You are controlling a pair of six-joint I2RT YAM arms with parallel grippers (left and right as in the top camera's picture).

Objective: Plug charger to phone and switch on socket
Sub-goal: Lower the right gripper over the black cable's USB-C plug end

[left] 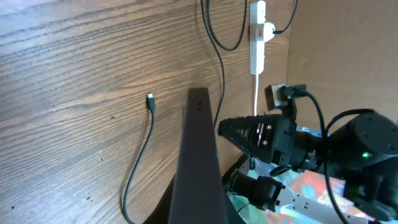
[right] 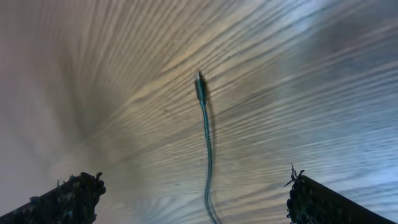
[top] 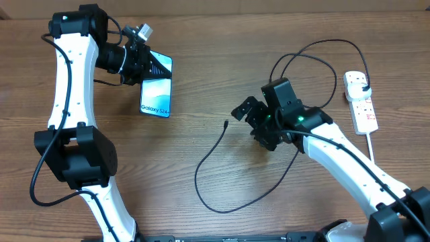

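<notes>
Left arm (top: 67, 81) rises from its base, folds at the elbow and swings its wrist across toward the other arm's side. The left gripper (top: 150, 66) is clamped tight on the phone (top: 156, 84), which sticks out past the fingertips and looks edge-on from its own wrist cam. The right arm (top: 339, 158) stretches out long and low behind its pincer. The right gripper (top: 250, 125) points toward the left arm with jaws spread wide open, and the fingertips (right: 69, 198) are far apart in its wrist view.
</notes>
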